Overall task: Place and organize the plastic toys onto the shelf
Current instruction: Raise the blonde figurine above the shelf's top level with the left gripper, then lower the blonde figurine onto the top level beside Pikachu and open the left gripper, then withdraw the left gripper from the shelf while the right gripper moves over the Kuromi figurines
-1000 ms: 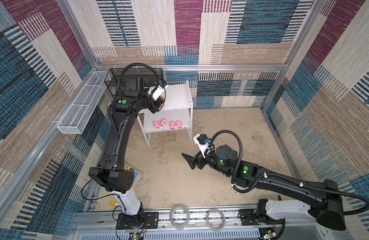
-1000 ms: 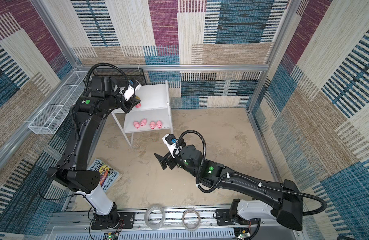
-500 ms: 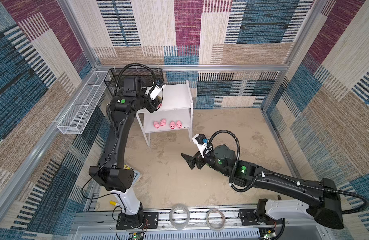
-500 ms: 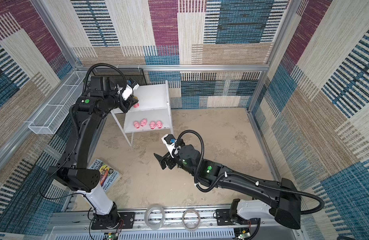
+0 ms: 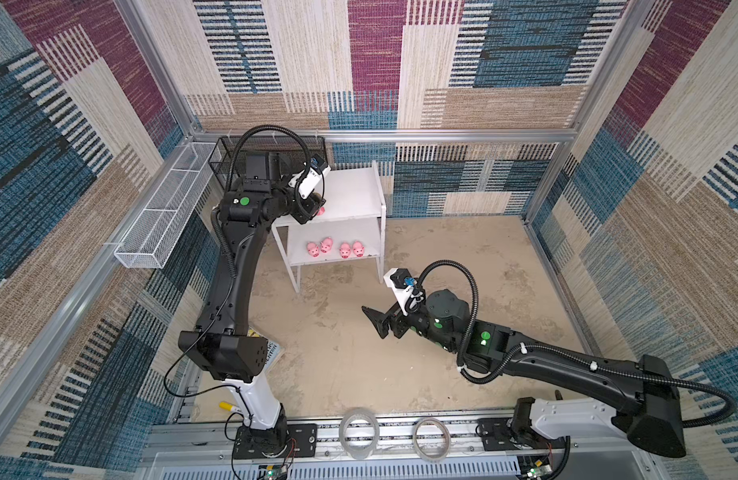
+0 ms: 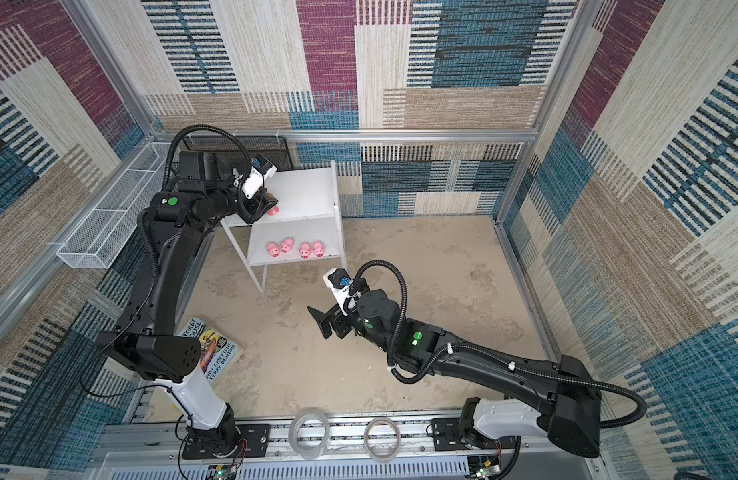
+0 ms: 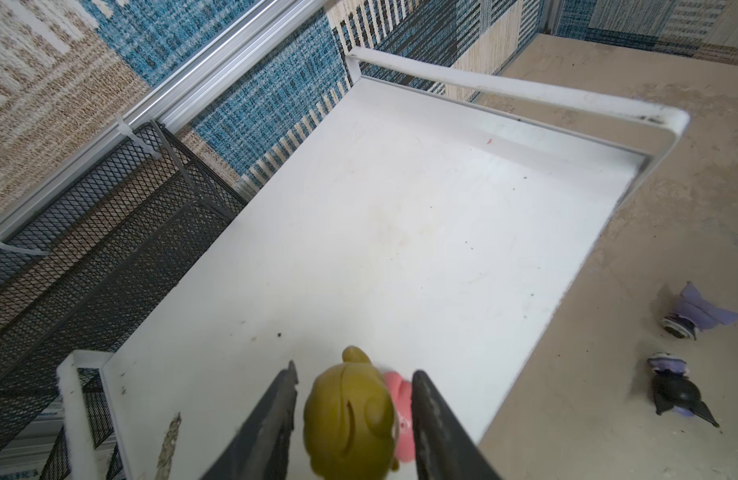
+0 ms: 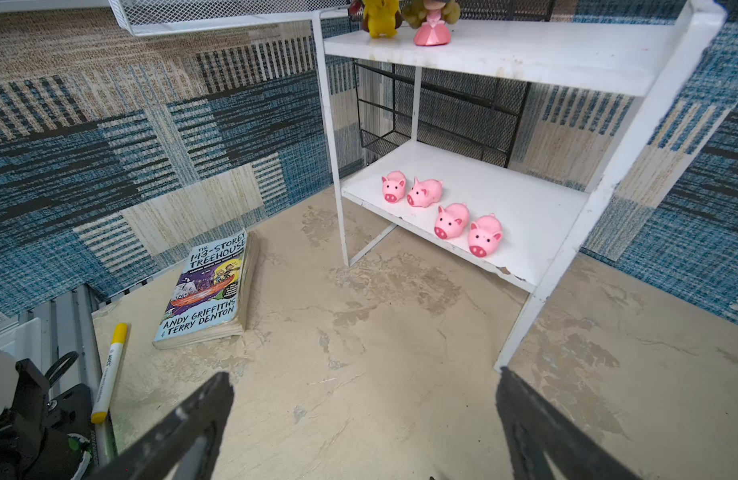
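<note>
Carpet-patterned walls (image 5: 380, 62) are boxing in a beige worktop (image 5: 338, 374). Nearest, the right pincer (image 5: 373, 322) is hovering wide and empty. Two black-and-purple toys (image 7: 675, 390) are lying on the worktop off the near edge of the shelf (image 5: 350, 195), so I'm guessing that arm's closer. Four pigs (image 8: 452, 220) are sitting on the lower tier. At the top tier's near-left corner, the left pincer (image 7: 355, 370) is straddling the blond doll (image 7: 346, 419) loosely, daylight showing.

shelf (image 8: 525, 54) white | pigs (image 8: 451, 220) pink | doll (image 8: 431, 25) blond, pink-dressed | floor (image 8: 400, 374) beige

Robot lab cell: carpet-tile walls (image 5: 375, 62), alu frame (image 5: 380, 135), arms (image 5: 567, 365) on rail (image 5: 396, 432).
</note>
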Robot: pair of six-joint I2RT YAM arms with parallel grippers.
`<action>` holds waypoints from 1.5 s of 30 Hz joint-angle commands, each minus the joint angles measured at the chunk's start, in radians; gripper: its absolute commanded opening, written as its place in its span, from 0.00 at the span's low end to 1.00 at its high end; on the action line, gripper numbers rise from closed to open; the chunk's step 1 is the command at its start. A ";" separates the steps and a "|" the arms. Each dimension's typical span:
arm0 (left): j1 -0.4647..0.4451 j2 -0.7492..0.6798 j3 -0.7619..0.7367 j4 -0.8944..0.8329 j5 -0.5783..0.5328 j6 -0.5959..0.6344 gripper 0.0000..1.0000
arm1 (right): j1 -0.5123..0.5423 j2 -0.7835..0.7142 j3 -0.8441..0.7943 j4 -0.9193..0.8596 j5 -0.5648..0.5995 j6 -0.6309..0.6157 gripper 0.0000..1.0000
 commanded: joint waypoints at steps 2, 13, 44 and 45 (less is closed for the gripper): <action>0.001 0.000 0.013 0.029 0.023 0.001 0.51 | 0.002 0.002 -0.003 0.032 -0.004 0.006 1.00; 0.001 -0.048 0.021 0.045 0.047 -0.030 0.65 | 0.000 0.004 -0.004 0.045 -0.005 0.002 1.00; -0.410 -0.689 -1.009 0.436 -0.033 -0.539 0.93 | -0.136 -0.133 -0.255 -0.186 -0.015 0.288 1.00; -0.428 -0.702 -1.054 0.459 -0.034 -0.564 0.93 | -0.158 -0.137 -0.269 -0.200 -0.024 0.315 1.00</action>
